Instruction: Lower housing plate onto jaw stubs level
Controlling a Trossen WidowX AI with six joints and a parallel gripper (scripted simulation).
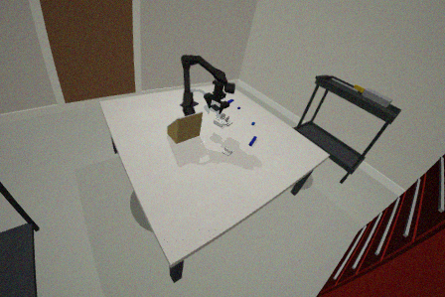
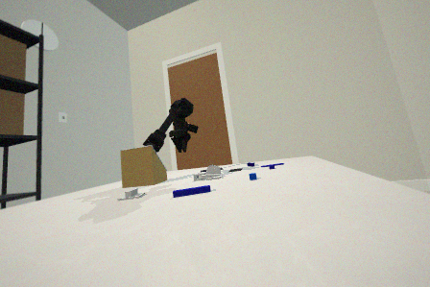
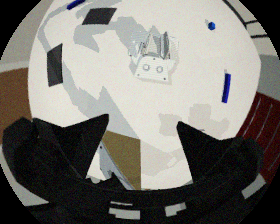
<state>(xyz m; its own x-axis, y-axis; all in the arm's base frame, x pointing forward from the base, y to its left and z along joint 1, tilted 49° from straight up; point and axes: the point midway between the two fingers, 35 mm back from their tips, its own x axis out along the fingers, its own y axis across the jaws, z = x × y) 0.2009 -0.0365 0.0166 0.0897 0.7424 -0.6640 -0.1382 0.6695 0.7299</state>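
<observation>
Wrist cam's got the best look at it: the housing plate [image 3: 153,69] is lying on the counter [image 1: 199,202] [image 2: 269,224] [image 3: 191,75], pale, with two round spots side by side on it and little dark dots near its corners. The two jaws [image 3: 158,45] poke out right at one edge of the plate, side by side with a gap between them. Can't tell from these angles if the plate's sitting dead level on the stubs. The end effector [image 1: 217,104] [image 2: 181,151] [image 3: 144,121] is up in the air, well apart from the plate, fingers spread wide with nothing between them. Taking the plate as the landmark, there's a tan block [image 1: 186,128] [image 2: 143,167] [image 3: 125,155] near it on the counter, one face slanted. A small blue cube [image 1: 253,123] [image 2: 252,177] [image 3: 211,26] sits off to one side of the plate, and a dark blue bar [image 1: 252,141] [image 2: 192,191] [image 3: 226,88] lies flat on that same side, apart from both the plate and the cube. Two dark flat patches [image 3: 99,16] [image 3: 55,65] are over on the plate's other side.
</observation>
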